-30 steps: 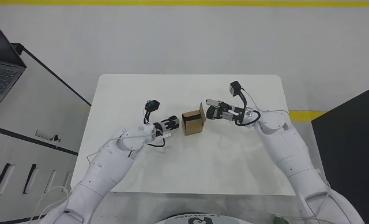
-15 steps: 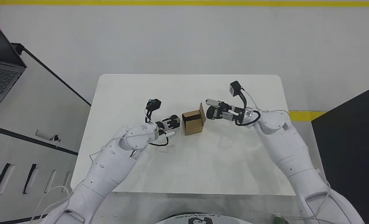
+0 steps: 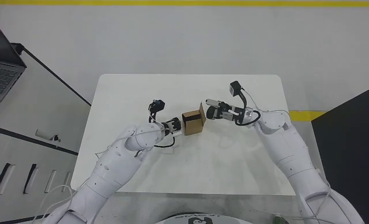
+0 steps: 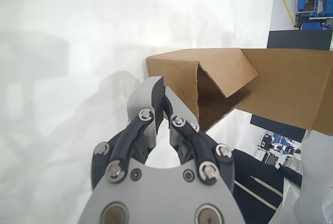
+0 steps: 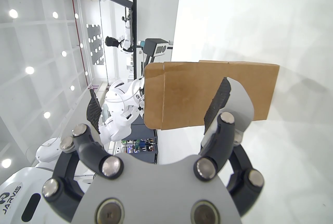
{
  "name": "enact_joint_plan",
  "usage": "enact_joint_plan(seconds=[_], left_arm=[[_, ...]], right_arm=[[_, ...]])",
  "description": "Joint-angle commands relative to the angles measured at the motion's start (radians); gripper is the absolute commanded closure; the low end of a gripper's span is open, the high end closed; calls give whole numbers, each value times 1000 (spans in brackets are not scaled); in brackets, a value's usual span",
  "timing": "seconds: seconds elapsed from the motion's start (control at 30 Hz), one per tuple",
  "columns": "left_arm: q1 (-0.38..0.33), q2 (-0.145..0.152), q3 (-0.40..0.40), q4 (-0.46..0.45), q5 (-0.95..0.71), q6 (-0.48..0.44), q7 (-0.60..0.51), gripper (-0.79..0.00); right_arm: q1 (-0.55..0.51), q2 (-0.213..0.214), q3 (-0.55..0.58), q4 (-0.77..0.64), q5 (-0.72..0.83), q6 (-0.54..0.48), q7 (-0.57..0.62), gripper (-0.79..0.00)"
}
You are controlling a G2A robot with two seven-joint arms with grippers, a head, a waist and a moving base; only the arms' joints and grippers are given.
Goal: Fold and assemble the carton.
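Note:
A small brown carton stands in the middle of the white table, with one flap raised on its right side. My left gripper sits shut at the carton's left side. In the left wrist view its tips rest beside the edge of the carton's open end, holding nothing. My right gripper is open at the raised flap. In the right wrist view, one finger lies across the brown panel and the other is spread far off.
A laptop lies on a grey side surface beyond the table's left edge. A dark panel stands off the right edge. The table around the carton is bare white surface.
My left gripper has slid right, closing the gap to the carton's left side. The right arm and the carton have kept still.

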Motion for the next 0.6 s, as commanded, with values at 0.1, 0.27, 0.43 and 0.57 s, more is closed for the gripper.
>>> enact_joint_plan(seconds=[0.1, 0.27, 0.43, 0.57], left_arm=[[-9, -5, 7, 7, -1, 20, -6, 0], [-15, -10, 12, 8, -3, 26, -4, 0], [-14, -13, 10, 9, -7, 18, 0, 0], [-10, -15, 2, 10, -26, 5, -2, 0]], right_arm=[[0, 0, 0, 0, 0, 0, 0, -785], [0, 0, 0, 0, 0, 0, 0, -785], [0, 0, 0, 0, 0, 0, 0, -785], [0, 0, 0, 0, 0, 0, 0, -785]])
